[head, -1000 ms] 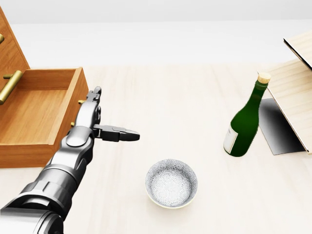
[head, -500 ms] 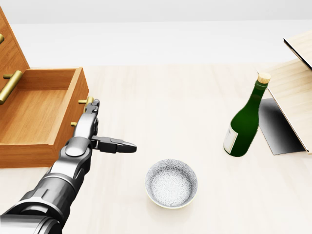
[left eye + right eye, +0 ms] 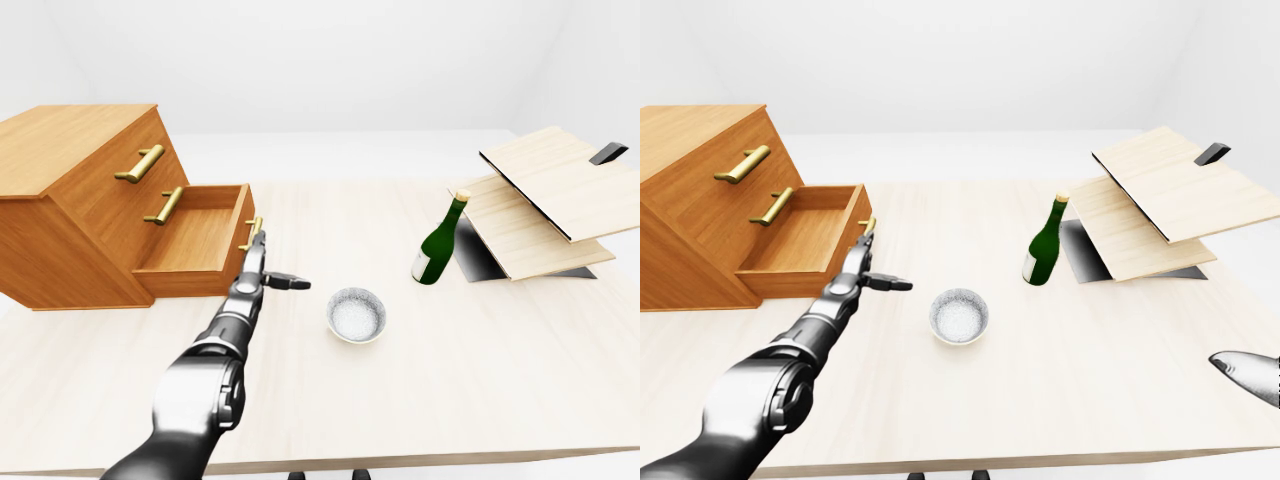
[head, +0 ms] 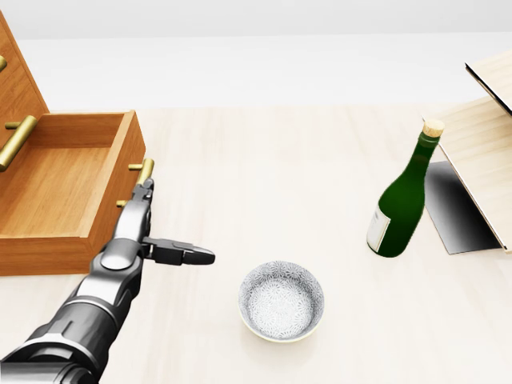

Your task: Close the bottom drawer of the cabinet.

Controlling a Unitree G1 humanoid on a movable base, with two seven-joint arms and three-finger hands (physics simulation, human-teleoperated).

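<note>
The wooden cabinet stands at the left of the table. Its bottom drawer is pulled out and looks empty, with a brass handle on its front panel. My left hand is open, with its fingers stretched along the drawer front beside the handle's lower half and its thumb pointing right. I cannot tell whether the fingers touch the panel. A grey tip of my right hand shows at the right edge of the right-eye view, and its fingers are hidden.
A patterned bowl sits on the table right of my left hand. A green corked bottle stands further right. Tilted wooden boards lean at the right. The table's near edge runs along the bottom.
My left hand has drawn back down the head view, its fingertips sliding from above the drawer handle to about its middle. The drawer and the other things have not moved.
</note>
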